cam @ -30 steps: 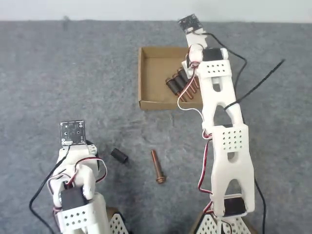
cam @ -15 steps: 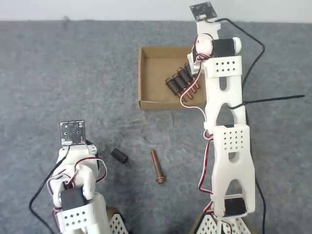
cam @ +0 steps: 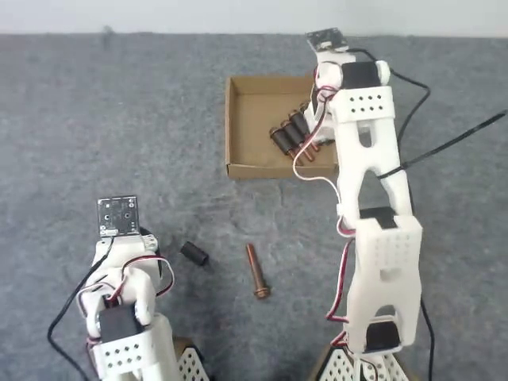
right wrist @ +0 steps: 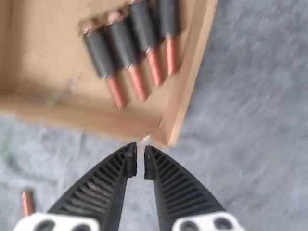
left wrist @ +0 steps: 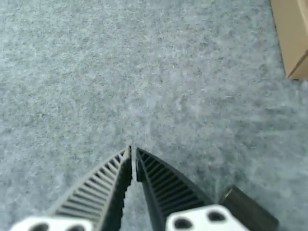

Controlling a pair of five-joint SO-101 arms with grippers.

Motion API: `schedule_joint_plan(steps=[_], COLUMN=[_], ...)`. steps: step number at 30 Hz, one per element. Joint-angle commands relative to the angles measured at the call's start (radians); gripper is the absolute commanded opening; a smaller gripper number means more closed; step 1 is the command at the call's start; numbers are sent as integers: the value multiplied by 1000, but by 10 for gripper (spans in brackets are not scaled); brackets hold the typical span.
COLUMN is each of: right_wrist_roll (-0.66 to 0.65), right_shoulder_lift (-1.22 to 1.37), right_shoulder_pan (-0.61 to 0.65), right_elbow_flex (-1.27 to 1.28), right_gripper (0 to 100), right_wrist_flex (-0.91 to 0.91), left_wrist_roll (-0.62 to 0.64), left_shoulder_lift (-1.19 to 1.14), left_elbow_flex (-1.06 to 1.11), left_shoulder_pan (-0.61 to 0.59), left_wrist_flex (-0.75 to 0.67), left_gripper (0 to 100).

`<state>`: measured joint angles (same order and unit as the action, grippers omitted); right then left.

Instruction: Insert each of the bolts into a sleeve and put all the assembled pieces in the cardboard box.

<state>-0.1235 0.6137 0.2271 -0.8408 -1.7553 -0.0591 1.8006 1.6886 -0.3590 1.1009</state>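
The loose bolt (cam: pixel 255 271) looks rigid, smooth and light to us; we would take it at mid-shank. It lies on the bench (cam: pixel 95 119) at 6 o'clock from the cardboard box (cam: pixel 228 127), with the sleeve (cam: pixel 194 254) at 9 o'clock near it. The right hand (right wrist: pixel 140 155), nearly closed and empty, hangs over a box corner, its arm stretched out. The left hand (left wrist: pixel 133 161), equally narrow and empty, points down at the bench, its arm folded back.

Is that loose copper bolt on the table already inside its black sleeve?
No, the bolt lies bare on the grey surface, apart from the sleeve.
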Motion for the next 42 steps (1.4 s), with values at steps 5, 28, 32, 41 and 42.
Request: schedule_joint_plan(steps=[5, 28, 32, 41, 42], right_wrist_roll=[11, 17, 18, 216, 236], right_shoulder_lift=[-306, -978, -952, -773, -759], right_shoulder_pan=[99, 545, 671, 825, 837], right_elbow_flex=[310, 1295, 1332, 1237, 1235], right_gripper=[6, 6, 6, 6, 6], right_wrist_flex=[-36, 476, 588, 725, 736], left_wrist_roll=[-8, -117, -206, -210, -210], left_shoulder_lift=[14, 15, 15, 15, 15], left_elbow_flex=[-4, -4, -4, -4, -4], left_shoulder_pan=[-5, -198, -270, -288, -288], left_wrist_flex=[-29, -48, -28, -31, -32], left_gripper=[12, 12, 12, 12, 12])
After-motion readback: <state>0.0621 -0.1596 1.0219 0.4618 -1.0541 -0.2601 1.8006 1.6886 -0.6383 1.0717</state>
